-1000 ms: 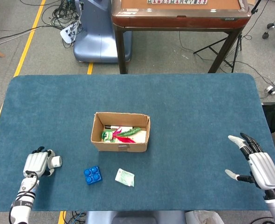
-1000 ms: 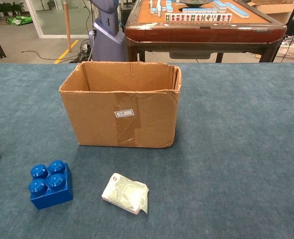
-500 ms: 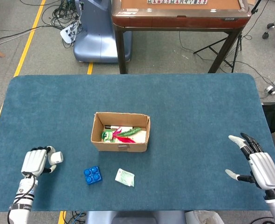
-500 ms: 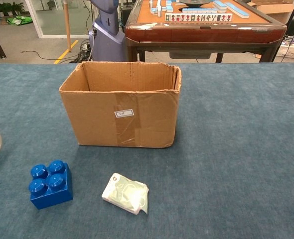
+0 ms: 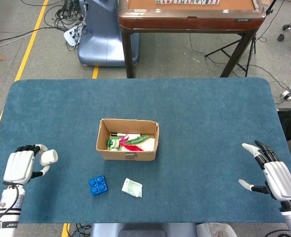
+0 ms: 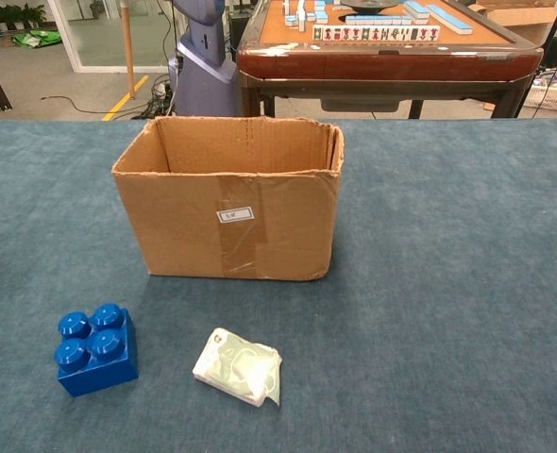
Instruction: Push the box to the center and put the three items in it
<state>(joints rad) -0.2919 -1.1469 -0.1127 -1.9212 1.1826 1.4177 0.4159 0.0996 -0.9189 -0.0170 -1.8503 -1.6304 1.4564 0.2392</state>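
Observation:
The cardboard box (image 5: pixel 128 146) (image 6: pixel 231 198) stands open near the table's middle, with a green and pink item (image 5: pixel 128 141) lying inside it. In front of the box lie a blue brick (image 5: pixel 97 185) (image 6: pixel 94 349) and a pale green packet (image 5: pixel 132 187) (image 6: pixel 239 366). My left hand (image 5: pixel 19 167) is at the table's left edge, well left of the brick, and holds a small white cylinder (image 5: pixel 48 157) at its fingertips. My right hand (image 5: pixel 276 174) hovers at the right edge with fingers spread and nothing in it. Neither hand shows in the chest view.
The blue felt table (image 5: pixel 209 123) ends close to both hands. Beyond its far edge stand a brown mahjong table (image 5: pixel 190 15) (image 6: pixel 382 42) and a blue-grey machine base (image 5: pixel 101 34).
My left hand has risen well above the table, carrying the white cylinder, which has left the chest view. The right hand, box, brick and packet have stayed put.

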